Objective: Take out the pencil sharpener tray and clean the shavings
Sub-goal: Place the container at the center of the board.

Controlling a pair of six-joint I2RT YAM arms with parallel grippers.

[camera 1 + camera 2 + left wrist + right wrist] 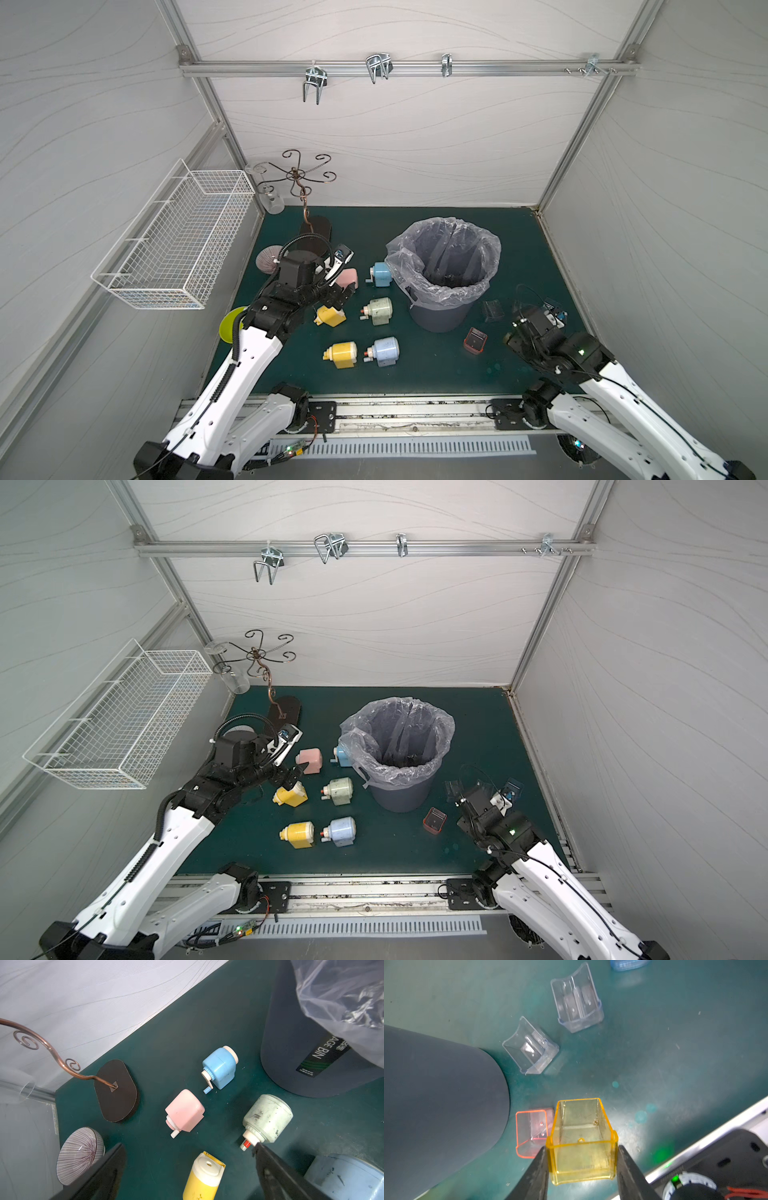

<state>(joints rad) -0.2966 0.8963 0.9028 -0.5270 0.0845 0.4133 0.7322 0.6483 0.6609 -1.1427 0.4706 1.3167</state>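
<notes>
The right fingers [533, 1174] are closed on the amber tray [581, 1126], one finger against each long side near its end wall. The tray's open top faces the wrist camera. A few brown crumbs of shavings [596, 1121] sit in one inner corner.

Take the bin [440, 320] as the dial centre, with twelve toward the back wall. The amber tray is then at about four o'clock, hidden under the right wrist in both top views. Whether it rests on the worktop [415, 374] or hangs above it cannot be told. A red tray [531, 1132] lies just beside it, at five o'clock from the bin. Two clear trays [531, 1047] lie near three o'clock, apart from each other.

The bin's black label [324, 1053] reads "AGE BIN" where the clear liner [342, 991] leaves it uncovered. The characters beside those letters and the small print below them are not legible.

The left fingers [276, 1174] are spread wide and hold nothing. They hover over a yellow sharpener [205, 1176] that lies on its side at nine o'clock from the bin. A green-white sharpener [268, 1118] lies between that one and the bin. At ten o'clock, a light blue sharpener [220, 1068] with a crank stands by the liner, and a pink sharpener [185, 1109] is farther out.
</notes>
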